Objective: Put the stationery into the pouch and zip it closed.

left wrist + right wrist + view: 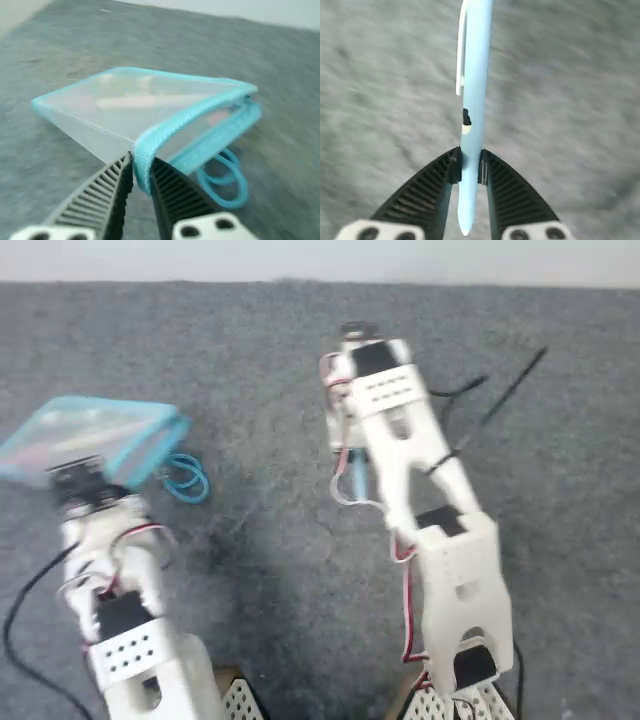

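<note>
1. Turquoise along the zip tape, clear plastic elsewhere: identifies the pouch (pixel 95 122), nipped at one end of its zip edge by the left gripper (pixel 141 172), which is closed down to the thickness of the tape.
2. Appears held there to keep the mouth gaping and steady; shows the two zip tapes parted just ahead of that gripper.
3. Shows pale stationery (pixel 135 102) already inside, farther ahead of the same gripper. Cannot tell whether the pouch's far corner rests on the grey mat (pixel 260 360).
4. Finds the right gripper (pixel 469 167) clamped on a pale-blue pen (pixel 474 75), taken low on the barrel, clip end well out past the fingertips, short end behind them. Judged a grip for feeding it lengthwise into the mouth.
5. Places the pen well apart from the pouch, across bare mat from the left gripper.
6. Notes a turquoise loop (pixel 226 202) lying just beside the mouth, ahead of the left gripper; could snag the pen on entry.
7. Notes a black cable (pixel 510 390) beyond the right arm, away from the pouch; judged no obstruction.
8. Leaves insertion and zipping outstanding.
</note>
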